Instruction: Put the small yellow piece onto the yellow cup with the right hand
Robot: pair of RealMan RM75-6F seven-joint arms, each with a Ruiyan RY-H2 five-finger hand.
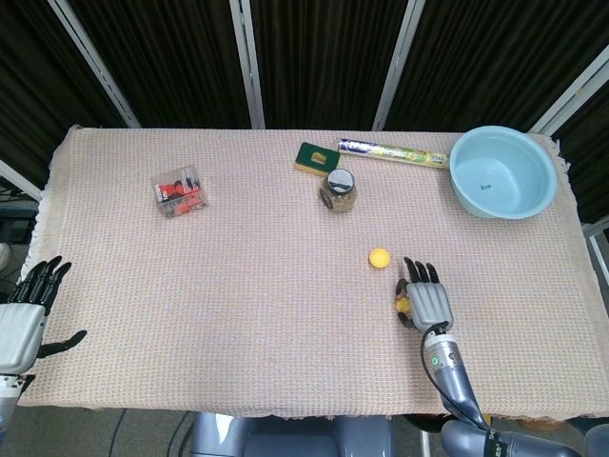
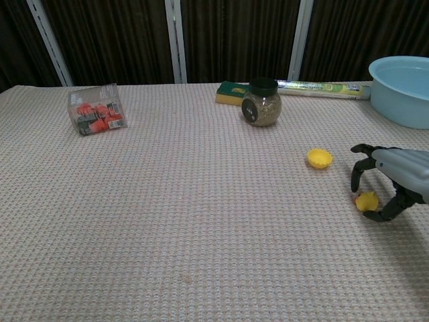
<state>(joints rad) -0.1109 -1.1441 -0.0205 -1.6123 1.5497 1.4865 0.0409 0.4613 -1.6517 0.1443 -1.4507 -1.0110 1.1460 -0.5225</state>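
At the far left edge of the table (image 1: 114, 286), the left hand (image 1: 24, 319) is seen in the head view with fingers spread and nothing held. Further right, a clear packet of red items (image 2: 96, 109) is laid on the woven cloth. Near the back, a green sponge (image 2: 232, 92), a glass jar (image 2: 261, 102) and a long wrapped roll (image 2: 322, 87) are grouped. The yellow cup (image 2: 320, 158) is set apart on the cloth, right of centre. Nearer to me and slightly to its right, the small yellow piece (image 2: 366, 200) is enclosed between the curled fingers and thumb of the right hand (image 2: 392, 182), close to the cloth; whether it is lifted cannot be told. A light blue bowl (image 2: 402, 80) is placed at the far right.
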